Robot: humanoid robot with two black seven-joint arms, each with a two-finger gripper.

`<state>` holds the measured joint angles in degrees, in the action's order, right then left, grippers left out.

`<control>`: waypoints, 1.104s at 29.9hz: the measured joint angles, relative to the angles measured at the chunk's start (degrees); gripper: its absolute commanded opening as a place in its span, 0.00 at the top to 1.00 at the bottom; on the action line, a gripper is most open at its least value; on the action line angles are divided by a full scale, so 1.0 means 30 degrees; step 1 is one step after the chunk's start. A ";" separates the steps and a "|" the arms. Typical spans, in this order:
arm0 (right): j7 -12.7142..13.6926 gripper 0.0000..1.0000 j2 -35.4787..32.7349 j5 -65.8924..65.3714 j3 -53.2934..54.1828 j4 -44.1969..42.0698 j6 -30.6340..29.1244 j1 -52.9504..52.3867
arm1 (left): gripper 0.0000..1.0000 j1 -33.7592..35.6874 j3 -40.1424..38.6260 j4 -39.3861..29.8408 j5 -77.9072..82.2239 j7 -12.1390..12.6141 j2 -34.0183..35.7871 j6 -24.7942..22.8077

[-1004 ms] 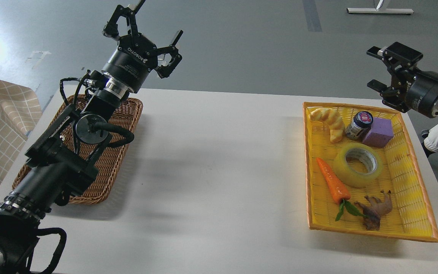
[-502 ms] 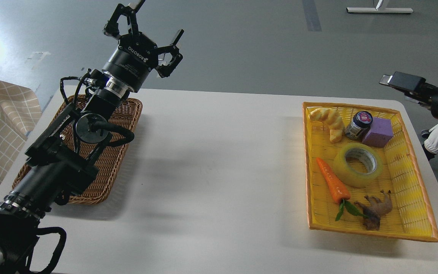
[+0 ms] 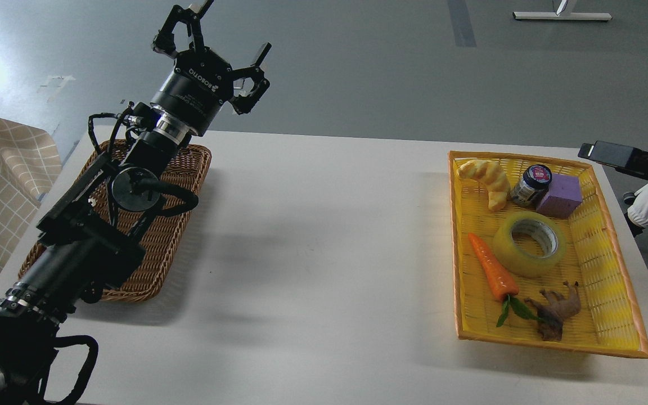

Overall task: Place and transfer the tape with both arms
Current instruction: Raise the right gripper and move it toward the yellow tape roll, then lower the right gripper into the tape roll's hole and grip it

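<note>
black left pincer (image 3: 211, 42) marked "robotiq"

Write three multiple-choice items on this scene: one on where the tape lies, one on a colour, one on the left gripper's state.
1. Where is the tape?
A. in the brown wicker basket
B. in the yellow basket
C. on the bare table

2. What colour is the block beside the jar?
A. purple
B. green
C. red

3. How is the left gripper?
A. shut on the tape
B. shut on the carrot
C. open, holding nothing

Answers: 1 B, the roll lies flat among the carrot and bread in the yellow basket. 2 A, the cube is plainly purple. 3 C, its fingers are spread in the air, far from the tape.
</note>
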<state>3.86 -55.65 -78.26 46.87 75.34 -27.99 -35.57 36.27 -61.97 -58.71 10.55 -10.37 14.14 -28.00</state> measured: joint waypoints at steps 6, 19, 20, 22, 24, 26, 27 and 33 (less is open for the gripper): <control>0.0002 0.02 -0.0085 -0.0957 0.0023 0.0103 0.0000 0.0073 | 0.02 0.0001 0.0007 0.0000 0.0000 0.0000 0.0025 0.0000; 0.0002 0.02 -0.0172 -0.3722 0.0010 0.1415 -0.0006 0.0448 | 0.02 -0.0022 -0.0028 0.0000 -0.0001 0.0000 0.0036 0.0000; 0.0002 0.02 -0.0172 -0.3744 0.0008 0.1445 -0.0006 0.0557 | 0.02 -0.0022 -0.0037 -0.0001 -0.0001 0.0000 0.0036 0.0000; 0.0002 0.02 -0.0172 -0.3833 0.0007 0.1497 -0.0008 0.0816 | 0.02 -0.0022 -0.0053 0.0000 0.0000 0.0000 0.0035 0.0000; 0.0002 0.02 -0.0172 -0.3928 0.0002 0.1543 -0.0007 0.0911 | 0.02 -0.0021 -0.0057 0.0000 -0.0001 0.0000 0.0019 0.0000; 0.0002 0.02 -0.0172 -0.3979 -0.0006 0.1620 -0.0007 0.0968 | 0.02 -0.0020 -0.0057 -0.0001 -0.0001 0.0000 0.0007 0.0000; 0.0002 0.02 -0.0173 -0.4014 -0.0005 0.1699 -0.0007 0.1041 | 0.02 -0.0018 -0.0057 0.0000 0.0000 0.0000 0.0004 0.0000; 0.0000 0.02 -0.0172 -0.4904 -0.0005 0.2402 -0.0007 0.1485 | 0.02 0.0023 -0.0057 0.0000 -0.0001 0.0000 0.0012 0.0000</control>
<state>3.86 -56.16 -92.97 46.85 82.55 -28.01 -31.11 36.34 -62.14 -58.71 10.55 -10.37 14.18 -28.00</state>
